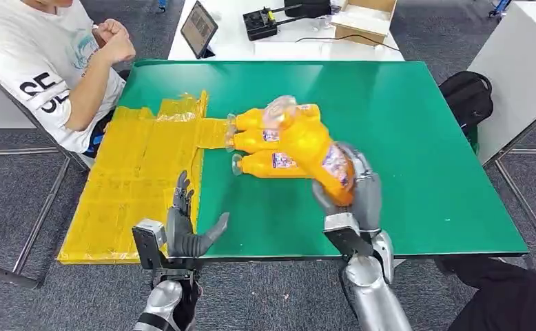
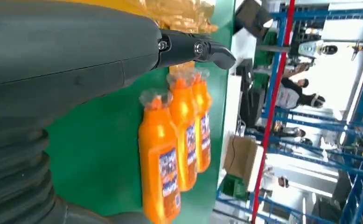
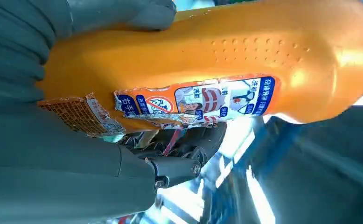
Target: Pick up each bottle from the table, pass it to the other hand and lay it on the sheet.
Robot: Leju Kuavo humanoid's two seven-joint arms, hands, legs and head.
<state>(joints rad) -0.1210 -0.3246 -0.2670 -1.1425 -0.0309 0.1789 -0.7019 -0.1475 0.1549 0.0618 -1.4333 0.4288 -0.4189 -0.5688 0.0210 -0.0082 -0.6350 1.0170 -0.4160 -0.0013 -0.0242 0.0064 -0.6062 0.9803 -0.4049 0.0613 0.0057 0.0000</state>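
My right hand (image 1: 355,196) grips an orange bottle (image 1: 313,141) with a clear cap and a blue label, lifted above the green table and tilted with the cap away from me. In the right wrist view the bottle (image 3: 226,60) lies across the hand (image 3: 53,140). Three more orange bottles (image 1: 272,164) lie side by side on the table, caps toward the yellow sheet (image 1: 134,183); the left wrist view shows them too (image 2: 175,154). My left hand (image 1: 186,231) is at the table's near edge by the sheet, fingers apart, holding nothing.
A person (image 1: 52,62) in a white shirt sits at the far left corner. The green table (image 1: 424,165) is bare on its right half. Behind it stands a white table with a tablet (image 1: 198,29) and a cardboard box (image 1: 365,19). A black bag (image 1: 466,96) lies at the right.
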